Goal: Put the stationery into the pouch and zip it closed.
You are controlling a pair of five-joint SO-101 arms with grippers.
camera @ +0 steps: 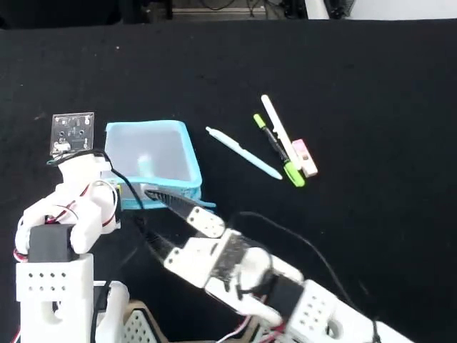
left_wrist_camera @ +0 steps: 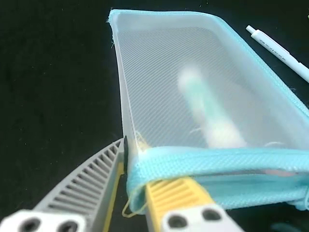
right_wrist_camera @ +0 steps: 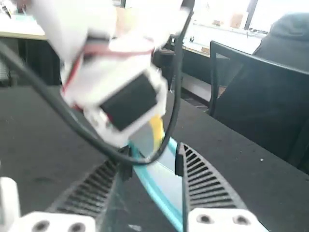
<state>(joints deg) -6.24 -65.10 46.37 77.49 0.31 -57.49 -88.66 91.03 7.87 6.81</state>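
1. The pouch (camera: 151, 156) lies on the black table (camera: 357, 236), near its left front part, with the mouth open. It is of clear mesh with a turquoise border.
2. Through the mesh one pale item (left_wrist_camera: 208, 112) is visible inside the pouch. It is too blurred to say what it is.
3. The left gripper (left_wrist_camera: 133, 169) is closed on the near corner of the pouch. The border is pinched between the grey finger and the yellow finger.
4. The right gripper (right_wrist_camera: 152, 159) has its two black fingers spread apart. The turquoise edge of the pouch passes between them, and I cannot tell if either finger touches it.
5. In the right wrist view the left arm (right_wrist_camera: 116, 72) and its black cable (right_wrist_camera: 176, 72) stand directly in front and cover most of the pouch.
6. Four pieces of stationery lie on the table to the right of the pouch. The light blue pen (camera: 243, 152) is nearest to it. Further right are the green marker (camera: 278, 150), the white pen (camera: 277, 127) and the pink eraser (camera: 303, 155), which lie close together.
7. A small metal plate (camera: 72, 133) lies just beside the far left corner of the pouch.
8. Behind the table a dark chair (right_wrist_camera: 251, 96) is standing.
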